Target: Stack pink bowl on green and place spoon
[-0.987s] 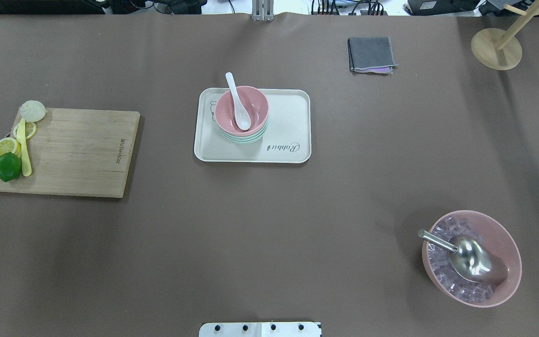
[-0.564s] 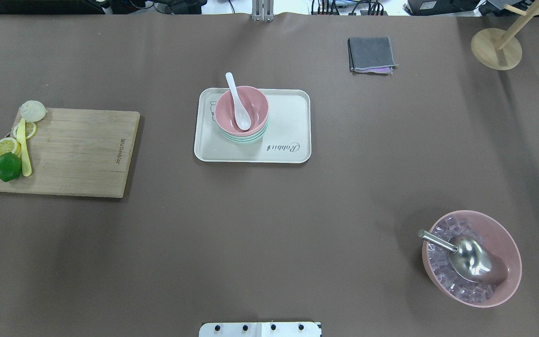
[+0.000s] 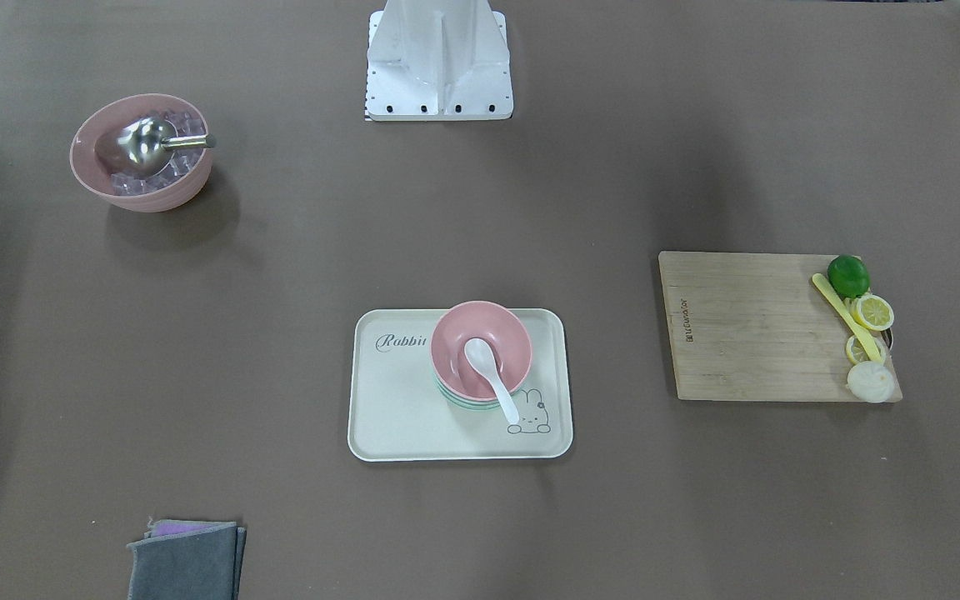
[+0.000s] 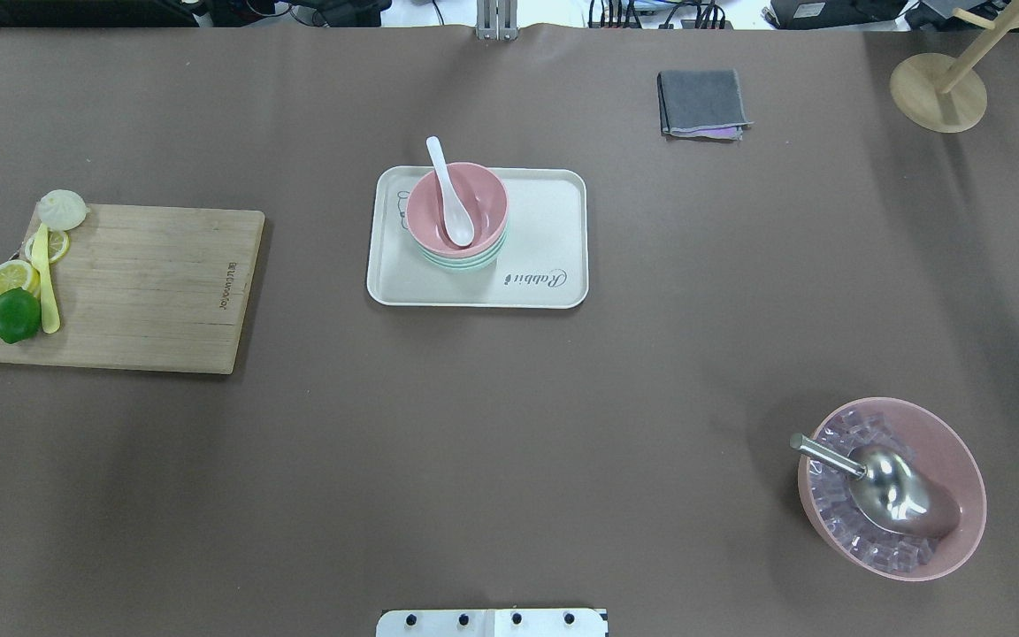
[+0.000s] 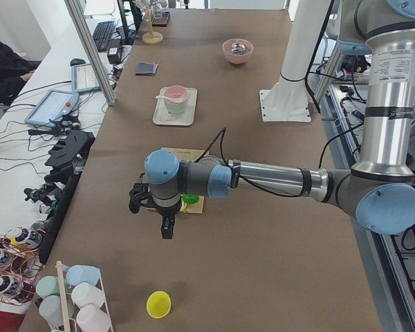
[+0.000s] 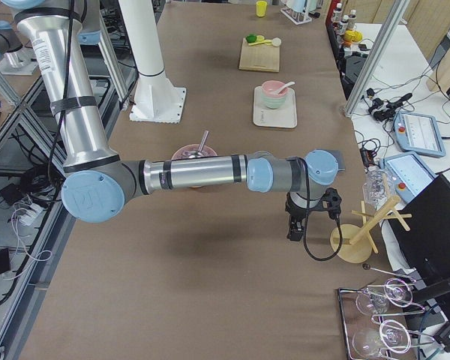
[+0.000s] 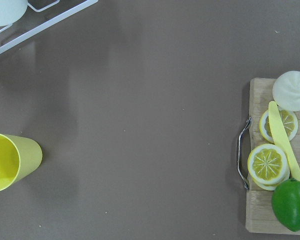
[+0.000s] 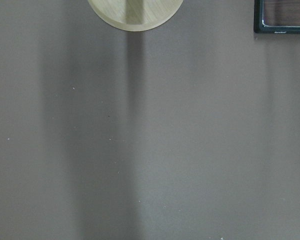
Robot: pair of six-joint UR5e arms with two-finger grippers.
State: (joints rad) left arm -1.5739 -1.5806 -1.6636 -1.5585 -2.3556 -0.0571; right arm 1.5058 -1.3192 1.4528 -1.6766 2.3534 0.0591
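Observation:
The pink bowl (image 4: 490, 205) sits nested on top of the mint-green bowls (image 4: 461, 264) on a cream tray (image 4: 545, 221) at the table's middle. The white spoon (image 4: 449, 199) lies in the pink bowl, its handle leaning over the far rim. The front view shows the same: pink bowl (image 3: 455, 337), green bowls (image 3: 467, 402), spoon (image 3: 488, 367). My left gripper (image 5: 165, 228) hangs far from the tray, past the cutting board's end. My right gripper (image 6: 293, 229) hangs near the wooden stand. Both show only in side views, so I cannot tell if they are open or shut.
A wooden cutting board (image 4: 147, 283) with a lime, lemon slices and a yellow utensil lies at the left. A pink bowl of ice cubes with a steel scoop (image 4: 894, 487) stands near right. A grey cloth (image 4: 702, 102), a wooden stand (image 4: 938, 88) and a yellow cup (image 7: 10, 162) are nearby.

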